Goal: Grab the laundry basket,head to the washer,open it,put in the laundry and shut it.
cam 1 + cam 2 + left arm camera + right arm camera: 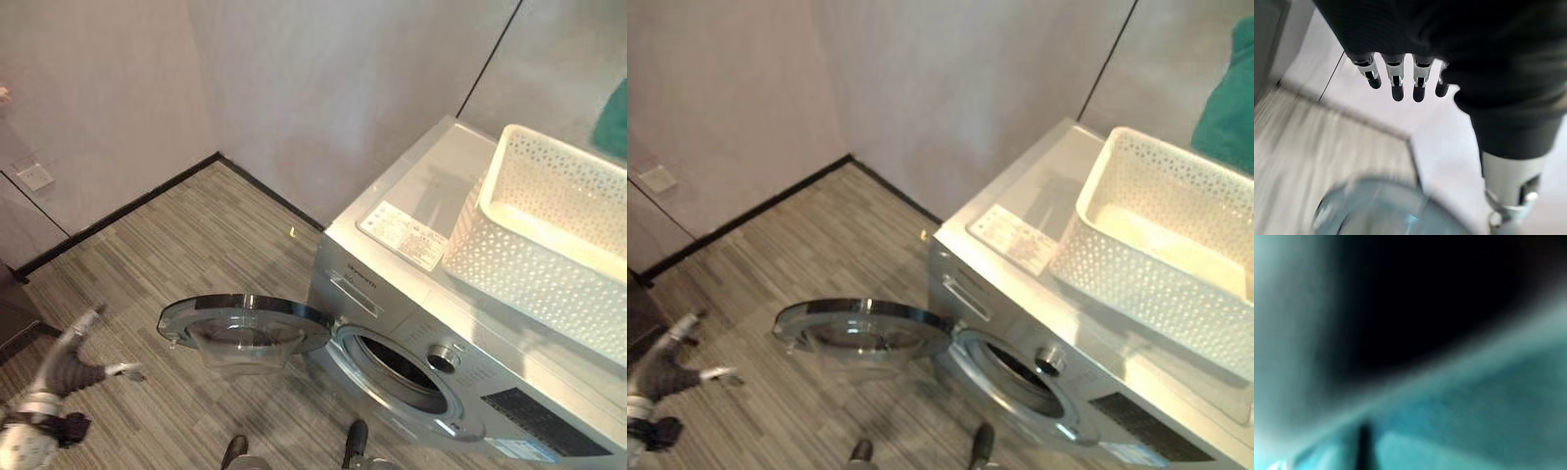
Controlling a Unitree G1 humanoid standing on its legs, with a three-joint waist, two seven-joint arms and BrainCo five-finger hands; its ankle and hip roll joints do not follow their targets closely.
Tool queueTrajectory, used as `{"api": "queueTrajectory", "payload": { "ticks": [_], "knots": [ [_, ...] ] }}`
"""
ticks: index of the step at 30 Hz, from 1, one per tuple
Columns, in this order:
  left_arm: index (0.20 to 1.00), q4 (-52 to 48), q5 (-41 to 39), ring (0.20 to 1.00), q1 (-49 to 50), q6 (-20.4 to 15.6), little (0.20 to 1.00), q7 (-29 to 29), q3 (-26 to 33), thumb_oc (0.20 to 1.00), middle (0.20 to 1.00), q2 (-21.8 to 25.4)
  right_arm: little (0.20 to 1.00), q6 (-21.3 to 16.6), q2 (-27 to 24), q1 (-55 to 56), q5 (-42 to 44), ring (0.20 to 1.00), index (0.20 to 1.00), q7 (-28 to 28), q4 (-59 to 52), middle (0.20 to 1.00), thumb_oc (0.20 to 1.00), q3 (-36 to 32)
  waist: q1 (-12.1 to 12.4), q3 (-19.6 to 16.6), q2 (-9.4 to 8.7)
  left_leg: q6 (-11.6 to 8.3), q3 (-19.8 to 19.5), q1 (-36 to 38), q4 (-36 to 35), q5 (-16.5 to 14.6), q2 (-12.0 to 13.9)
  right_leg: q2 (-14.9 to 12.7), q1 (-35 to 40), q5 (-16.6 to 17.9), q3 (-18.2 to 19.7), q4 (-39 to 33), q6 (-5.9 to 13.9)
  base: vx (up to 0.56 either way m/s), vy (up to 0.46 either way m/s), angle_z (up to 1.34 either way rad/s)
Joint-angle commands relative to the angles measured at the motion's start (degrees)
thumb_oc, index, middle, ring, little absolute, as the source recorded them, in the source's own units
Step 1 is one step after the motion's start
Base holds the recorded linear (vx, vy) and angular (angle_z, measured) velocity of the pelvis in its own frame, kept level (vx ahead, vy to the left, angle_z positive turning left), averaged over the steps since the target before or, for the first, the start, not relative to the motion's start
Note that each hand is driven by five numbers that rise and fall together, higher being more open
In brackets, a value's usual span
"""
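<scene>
The silver washer (392, 279) stands at the right with its round glass door (245, 328) swung wide open towards the left, and the dark drum opening (397, 364) is exposed. A white perforated laundry basket (549, 255) sits on top of the washer and looks empty inside. A teal cloth (1225, 108) hangs above the basket's far right corner. The same teal cloth (1474, 421) lies close against the right wrist camera, hiding that hand's fingers. My left hand (73, 367) hovers low at the left, clear of the door, fingers (1396, 81) straight and holding nothing.
Grey walls with a black skirting meet in a corner behind the washer. A wall socket (36, 176) sits low on the left wall. A dark object (10, 304) stands at the left edge. Striped wood-look floor (196, 255) stretches left of the open door.
</scene>
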Motion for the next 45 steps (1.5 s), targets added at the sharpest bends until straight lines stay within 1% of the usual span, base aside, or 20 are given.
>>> {"api": "queueTrajectory", "payload": {
  "ticks": [1,6,7,10,11,13,17,19,20,21,22,24,26,27,29,30,31,33,36,45],
  "knots": [
    [1.0,-3.6,-4.6,1.0,-5.0,-2.3,1.0,2.6,0.3,1.0,1.0,5.6,0.2,-2.6,0.5,-10.6,3.7,0.2,0.2,-2.7,-0.8,0.2,0.2,5.0,0.3,-4.8,-2.67,1.94,2.2,-0.2,1.5,-1.9,0.9,-6.4,2.8,-6.5,1.4,1.7,5.3,0.0,0.0,0.0],
    [1.0,-4.7,-9.3,1.0,-17.7,-2.3,1.0,3.3,-7.4,1.0,1.0,9.0,0.2,-2.9,6.9,-12.6,4.1,0.2,0.2,-3.6,-5.6,0.2,0.2,6.7,-1.6,-5.9,-1.78,1.98,2.9,0.7,1.2,-1.7,0.9,-6.1,3.1,-6.8,2.2,2.0,4.93,0.0,0.0,0.0],
    [1.0,-4.4,-9.3,1.0,-18.2,-2.2,1.0,3.3,-7.9,1.0,1.0,9.2,0.2,-2.8,6.7,-12.5,4.0,0.2,0.2,-3.7,-5.7,0.2,0.2,6.6,-1.4,-5.9,-1.74,1.98,2.9,0.7,1.2,-1.7,1.0,-6.1,3.2,-6.8,2.2,2.0,4.94,0.0,0.011,-0.03],
    [1.0,-3.0,-15.4,1.0,-34.1,-0.9,1.0,3.2,-20.2,1.0,1.0,9.9,0.2,-2.4,14.5,-11.0,3.2,0.2,0.2,-5.2,-9.1,0.2,0.2,5.6,-3.5,-6.6,-0.86,2.18,3.7,1.6,0.9,-1.8,0.8,-5.8,3.3,-6.8,3.4,2.0,4.82,-0.02,0.019,-0.05],
    [1.0,-1.6,-16.4,1.0,-39.4,-0.6,1.0,3.4,-24.3,1.0,1.0,10.1,0.2,-2.0,15.3,-10.0,2.7,0.2,0.2,-5.5,-10.1,0.2,0.2,4.9,-3.4,-6.4,-0.86,2.28,3.9,1.5,1.0,-1.2,0.4,-6.0,2.8,-6.2,3.6,2.2,4.72,-0.06,0.022,-0.05],
    [1.0,-0.6,-18.6,1.0,-48.5,-0.1,1.0,3.6,-31.5,1.0,1.0,9.4,0.2,-1.7,19.0,-9.1,2.1,0.2,0.2,-6.0,-11.8,0.2,0.2,4.4,-4.6,-6.7,-0.46,2.47,4.3,1.8,0.8,-1.2,0.2,-6.0,2.4,-6.0,4.3,2.3,4.85,-0.04,0.013,-0.11],
    [1.0,7.4,-23.6,1.0,-68.0,0.9,1.0,5.1,-47.6,1.0,1.0,5.0,0.2,-1.1,24.4,-6.7,1.6,0.2,0.2,-6.9,-14.4,0.2,0.2,3.7,-5.9,-6.6,0.26,2.59,5.5,2.6,0.4,-1.1,0.2,-5.8,1.6,-5.8,5.6,2.5,4.94,-0.03,0.007,-0.26],
    [1.0,10.8,-26.0,1.0,-74.5,1.6,1.0,5.5,-52.7,1.0,1.0,2.2,0.2,-1.1,26.6,-5.7,2.0,0.2,0.2,-7.1,-15.2,0.2,0.2,3.7,-6.7,-6.7,0.72,2.66,5.9,2.8,0.2,-1.0,0.1,-5.7,1.2,-5.6,6.2,2.5,5.01,-0.02,0.002,-0.25],
    [1.0,11.1,-26.1,1.0,-75.0,1.4,1.0,5.5,-53.1,1.0,1.0,2.1,0.2,-1.1,26.4,-5.6,1.9,0.2,0.2,-7.1,-15.2,0.2,0.2,3.5,-6.5,-6.6,0.61,2.65,6.0,2.9,0.2,-1.0,0.2,-5.7,1.2,-5.6,6.2,2.5,5.0,-0.01,0.001,-0.18],
    [1.0,13.6,-27.7,1.0,-78.3,1.7,1.0,6.0,-56.0,1.0,1.0,0.2,0.2,-1.0,27.6,-5.0,1.9,0.2,0.2,-7.3,-15.8,0.2,0.2,3.6,-6.9,-6.6,0.8,2.64,6.3,3.0,0.0,-0.9,0.1,-5.6,1.0,-5.5,6.4,2.5,5.05,-0.01,-0.007,-0.14],
    [1.0,19.5,-29.5,1.0,-85.2,2.0,1.0,7.2,-60.5,1.0,1.0,-3.0,0.2,-0.9,29.3,-4.4,1.7,0.2,0.2,-7.6,-17.1,0.2,0.2,4.1,-7.6,-6.5,1.14,2.64,6.7,3.2,-0.2,-0.7,0.1,-5.6,0.8,-5.4,6.8,2.5,5.1,-0.02,-0.012,-0.12],
    [1.0,25.2,-30.5,1.0,-91.1,2.5,1.0,8.7,-64.1,1.0,1.0,-6.8,0.2,-1.1,30.7,-3.4,2.0,0.2,0.2,-7.9,-20.0,0.2,0.2,4.8,-8.5,-6.4,1.58,2.57,7.0,3.3,-0.4,-0.4,0.3,-5.5,0.5,-5.4,7.1,2.4,5.17,-0.02,-0.014,-0.1],
    [1.0,29.8,-31.7,1.0,-94.9,2.4,1.0,9.8,-65.9,1.0,1.0,-9.8,0.2,-1.2,31.1,-2.6,2.0,0.2,0.2,-8.1,-22.2,0.2,0.2,5.4,-9.0,-6.3,1.82,2.49,7.3,3.4,-0.5,-0.2,0.3,-5.4,0.4,-5.3,7.4,2.4,5.19,-0.02,-0.005,-0.08],
    [1.0,30.0,-31.7,1.0,-95.0,2.3,1.0,9.8,-66.0,1.0,1.0,-9.9,0.2,-1.2,31.1,-2.6,2.0,0.2,0.2,-8.1,-22.3,0.2,0.2,5.3,-8.9,-6.3,1.81,2.49,7.3,3.4,-0.5,-0.2,0.3,-5.4,0.3,-5.3,7.4,2.4,5.18,-0.01,-0.002,-0.09],
    [1.0,38.0,-34.0,1.0,-101.4,2.5,1.0,11.3,-68.6,1.0,1.0,-15.3,0.2,-1.5,32.2,-2.1,2.5,0.2,0.2,-8.5,-24.5,0.2,0.2,6.6,-9.8,-6.1,2.35,2.32,7.8,3.6,-0.6,0.2,0.3,-5.2,-0.1,-5.1,7.8,2.2,5.29,-0.03,-0.012,-0.18],
    [1.0,39.5,-35.6,1.0,-102.5,2.4,1.0,11.1,-69.5,1.0,1.0,-16.1,0.2,-1.8,32.6,-1.9,3.3,0.2,0.2,-8.2,-25.0,0.2,0.2,7.4,-10.0,-6.0,2.44,2.26,7.9,3.7,-0.6,0.2,0.3,-5.2,-0.2,-5.0,8.0,2.2,5.35,-0.02,-0.013,-0.18],
    [1.0,39.9,-39.9,1.0,-102.9,2.3,1.0,9.3,-70.8,1.0,1.0,-15.6,0.2,-2.7,33.3,-1.6,5.9,0.2,0.2,-7.9,-25.3,0.2,0.2,7.9,-10.2,-6.1,2.66,2.17,8.4,4.0,-0.8,0.3,0.5,-5.2,-0.3,-4.9,8.2,2.1,5.49,-0.01,-0.004,-0.09],
    [1.0,39.9,-40.0,1.0,-102.9,2.3,1.0,9.3,-70.8,1.0,1.0,-15.6,0.2,-2.7,33.3,-1.6,5.9,0.2,0.2,-7.9,-25.3,0.2,0.2,7.9,-10.2,-6.1,2.64,2.17,8.4,4.0,-0.8,0.3,0.5,-5.2,-0.3,-4.9,8.3,2.1,5.49,0.0,0.001,-0.11],
    [1.0,41.0,-44.4,1.0,-106.1,2.0,1.0,8.5,-73.9,1.0,1.0,-14.8,0.2,-3.2,33.6,-1.7,10.1,0.2,0.2,-6.3,-24.6,0.2,0.2,10.6,-10.3,-6.5,3.04,1.92,9.3,5.0,-1.5,0.3,0.9,-5.0,0.2,-5.0,8.2,1.7,5.77,0.02,-0.002,-0.04],
    [1.0,40.8,-49.3,1.0,-107.0,1.8,1.0,8.7,-74.3,1.0,1.0,-13.3,0.2,-3.5,32.1,0.2,12.2,0.2,0.2,-5.8,-27.4,0.2,0.2,11.3,-10.4,-6.6,3.15,1.82,9.7,5.4,-1.6,0.5,1.1,-4.9,0.8,-5.1,7.9,1.7,5.87,0.0,0.0,0.0]
  ]
}}
